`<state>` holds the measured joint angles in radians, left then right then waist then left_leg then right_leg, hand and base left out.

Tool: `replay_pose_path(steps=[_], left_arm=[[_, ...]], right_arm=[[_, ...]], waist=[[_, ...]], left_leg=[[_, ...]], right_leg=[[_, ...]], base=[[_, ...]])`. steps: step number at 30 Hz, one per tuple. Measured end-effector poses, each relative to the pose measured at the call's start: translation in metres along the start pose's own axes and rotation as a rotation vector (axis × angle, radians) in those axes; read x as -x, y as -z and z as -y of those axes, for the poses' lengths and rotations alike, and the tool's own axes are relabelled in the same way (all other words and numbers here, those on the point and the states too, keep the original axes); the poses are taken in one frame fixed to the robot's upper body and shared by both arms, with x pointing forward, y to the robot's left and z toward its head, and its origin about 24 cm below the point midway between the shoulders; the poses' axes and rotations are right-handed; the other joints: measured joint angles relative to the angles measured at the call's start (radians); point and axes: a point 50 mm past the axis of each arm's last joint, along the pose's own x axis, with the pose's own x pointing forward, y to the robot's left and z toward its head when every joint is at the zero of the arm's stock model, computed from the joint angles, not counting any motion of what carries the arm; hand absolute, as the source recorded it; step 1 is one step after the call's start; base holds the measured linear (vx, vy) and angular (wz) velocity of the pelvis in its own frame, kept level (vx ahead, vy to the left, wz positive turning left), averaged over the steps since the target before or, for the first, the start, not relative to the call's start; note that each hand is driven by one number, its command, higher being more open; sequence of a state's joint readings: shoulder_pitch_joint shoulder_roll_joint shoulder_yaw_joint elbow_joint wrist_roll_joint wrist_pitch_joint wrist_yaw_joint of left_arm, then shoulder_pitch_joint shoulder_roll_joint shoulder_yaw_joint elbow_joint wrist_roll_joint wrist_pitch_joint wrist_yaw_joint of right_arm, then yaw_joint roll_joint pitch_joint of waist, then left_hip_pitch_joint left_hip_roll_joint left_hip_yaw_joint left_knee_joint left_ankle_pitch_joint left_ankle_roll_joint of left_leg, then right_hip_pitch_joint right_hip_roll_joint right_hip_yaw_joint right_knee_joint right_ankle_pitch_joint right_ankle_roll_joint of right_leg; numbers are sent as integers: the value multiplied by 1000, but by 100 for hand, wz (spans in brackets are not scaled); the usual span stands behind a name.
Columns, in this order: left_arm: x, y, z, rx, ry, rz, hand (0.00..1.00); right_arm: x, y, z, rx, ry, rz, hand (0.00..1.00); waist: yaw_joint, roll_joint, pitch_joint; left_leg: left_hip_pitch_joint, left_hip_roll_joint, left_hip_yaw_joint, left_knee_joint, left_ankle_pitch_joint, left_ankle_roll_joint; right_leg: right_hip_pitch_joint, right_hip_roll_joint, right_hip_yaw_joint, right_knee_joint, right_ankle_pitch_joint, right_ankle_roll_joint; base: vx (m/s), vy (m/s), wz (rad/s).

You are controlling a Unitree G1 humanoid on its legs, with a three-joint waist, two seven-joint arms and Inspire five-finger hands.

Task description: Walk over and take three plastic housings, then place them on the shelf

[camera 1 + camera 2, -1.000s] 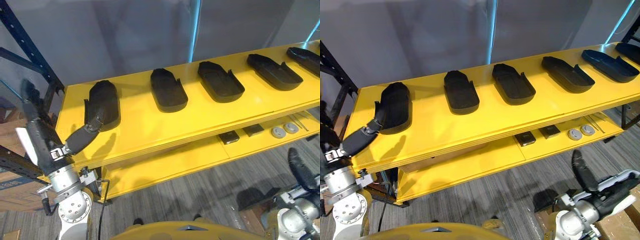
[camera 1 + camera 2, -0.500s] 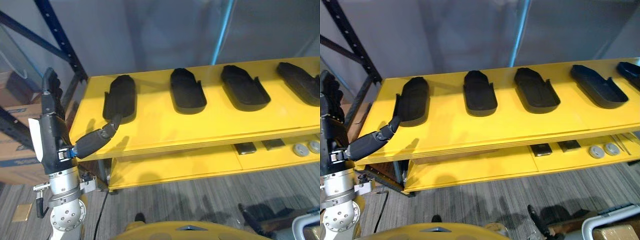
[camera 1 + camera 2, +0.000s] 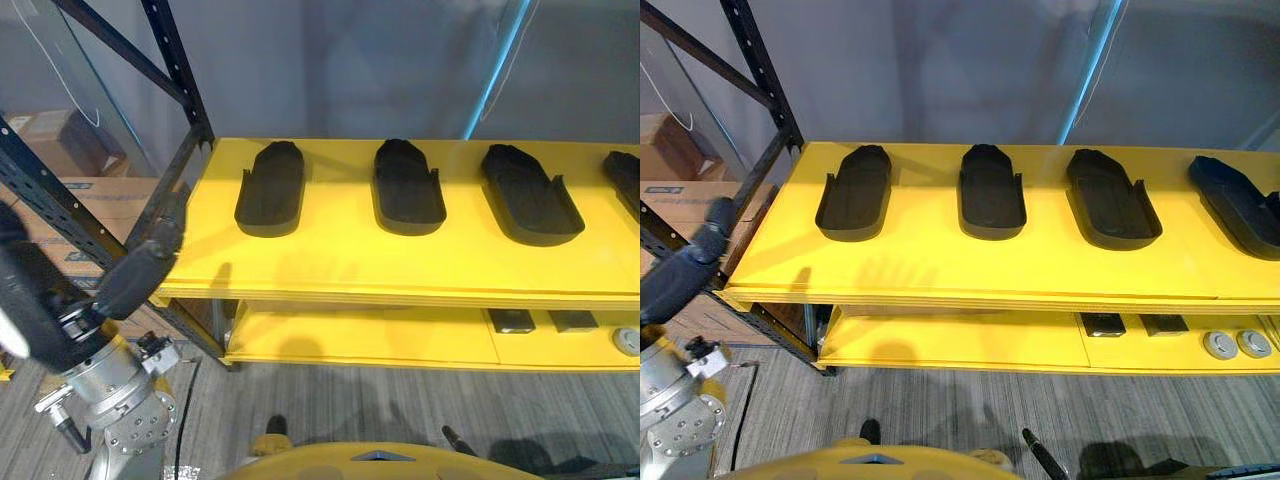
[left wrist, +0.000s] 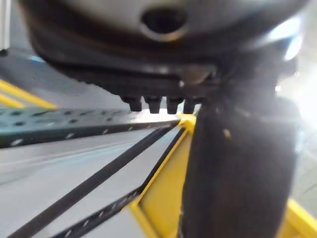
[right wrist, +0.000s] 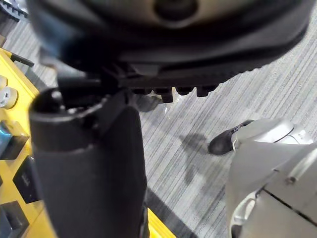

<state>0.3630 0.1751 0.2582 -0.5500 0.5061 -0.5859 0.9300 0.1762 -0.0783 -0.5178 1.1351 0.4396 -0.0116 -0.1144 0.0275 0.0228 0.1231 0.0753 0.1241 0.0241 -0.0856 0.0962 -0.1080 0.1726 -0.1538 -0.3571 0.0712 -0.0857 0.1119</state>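
Bright, even light is falling on the glossy yellow shelf [image 3: 420, 262]. A faint finger-shaped shadow [image 3: 312, 270] is lying on it.

1. The left arm [image 3: 115, 400] comes up from the near left, silver-grey wrist low.
2. The dark left hand [image 3: 40, 300] sits above the wrist, its thumb [image 3: 140, 272] stretched toward the far right.
3. Its fingers [image 4: 159, 103] lie straight in a row.
4. The right hand [image 5: 89, 168] points downward, thumb out, fingers straight.

left hand [image 3: 135, 282] dark, rounded | wrist [image 3: 108, 388] silver-grey metal, round screws
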Motion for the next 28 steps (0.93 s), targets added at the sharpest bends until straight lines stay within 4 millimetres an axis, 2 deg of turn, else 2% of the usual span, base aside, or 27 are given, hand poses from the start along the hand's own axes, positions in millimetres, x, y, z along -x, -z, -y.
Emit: replay_pose_path(steps=[3, 7, 9, 11, 12, 14, 16, 19, 20, 21, 22, 24, 25, 27, 28], left_arm=[[-9, 2, -8, -86, -162, 61, 100], [-11, 18, -23, -254, -299, 1, 100], [-7, 33, -32, -359, -317, -62, 100], [11, 65, -47, -482, -310, -238, 100], [17, 73, -51, -508, -306, -295, 100], [50, 103, -65, -601, -262, -541, 100], [74, 118, -75, -654, -237, -699, 100], [131, 133, -104, -777, -280, -1036, 100], [154, 134, -118, -797, -340, -1182, 100], [166, 133, -124, -809, -369, -1255, 100], [191, 128, -138, -807, -436, -1410, 100], [237, 115, -156, -730, -481, -1730, 100], [249, 110, -160, -699, -476, -1821, 100], [290, 89, -161, -507, -364, -2161, 100], [298, 83, -160, -458, -340, -2225, 100]], right_arm=[[0, 0, 0, 3, -4, -10, 100], [0, 1, -1, 6, -18, -32, 100], [-1, 3, -1, 9, -28, -53, 100], [0, 3, -1, 13, -44, -68, 100], [0, 2, -2, 15, -50, -68, 100], [0, -2, -5, 26, -76, -51, 100], [0, -7, -8, 26, -88, -34, 100], [0, -10, -10, 25, -97, -23, 100], [1, -9, -11, 24, -99, -28, 100], [1, -8, -11, 23, -100, -29, 100], [1, -8, -12, 23, -102, -31, 100], [1, -7, -11, 21, -103, -41, 100], [1, -6, -11, 22, -103, -47, 100], [1, -6, -12, 15, -117, -59, 100], [1, -7, -12, 8, -121, -59, 100]], waist=[[0, 9, -1], [-1, 15, 2], [1, 14, 3], [1, 15, 4], [0, 14, 4], [-2, 9, 5], [-6, 8, 4], [-6, -11, 9], [-4, -24, 8], [-4, -29, 9], [-3, -36, 10], [-4, -36, 11], [-4, -34, 12], [-6, -20, 12], [-5, -15, 12]], left_leg=[[4, 0, -1, 0, 0, 0], [9, 3, -3, 0, 0, 0], [13, 4, -3, 0, 0, 0], [24, 4, -3, -1, -1, 0], [27, 4, -3, -2, -1, 0], [38, 4, -1, -3, -2, -2], [38, 4, 2, -3, -4, 0], [42, 4, 11, -4, -14, 3], [45, 4, 18, -4, -15, 0], [49, 4, 23, -4, -15, -2], [57, 4, 32, -3, -17, -4], [69, 1, 36, -3, -21, -6], [73, 0, 37, -3, -22, -7], [82, 2, 39, -4, -24, -8], [83, 2, 41, -4, -25, -8]], right_leg=[[3, 0, -1, 8, -7, -2], [5, 1, -2, 16, -15, -1], [8, 2, -2, 16, -15, -1], [17, 1, -2, 17, -15, -4], [19, 1, -2, 17, -15, -4], [21, -1, -1, 17, -18, -6], [20, -1, 2, 17, -19, -5], [21, -1, 13, 15, -21, -2], [22, -1, 20, 15, -19, -4], [23, -1, 25, 15, -18, -6], [26, -2, 34, 15, -17, -6], [38, -5, 37, 13, -16, -4], [42, -6, 37, 12, -16, -4], [45, -6, 37, 13, -18, -2], [45, -5, 38, 13, -19, -1]], base=[[5, -16, 2], [0, 0, 0], [0, 0, 0], [0, 0, 0], [0, 0, 0], [-59, -7, -4], [-43, -3, -4], [-5, 1, -9], [45, 8, -14], [57, 10, -20], [51, 8, -17], [37, 3, -9], [0, 0, 0], [-20, -4, -1], [-30, -6, -2]])
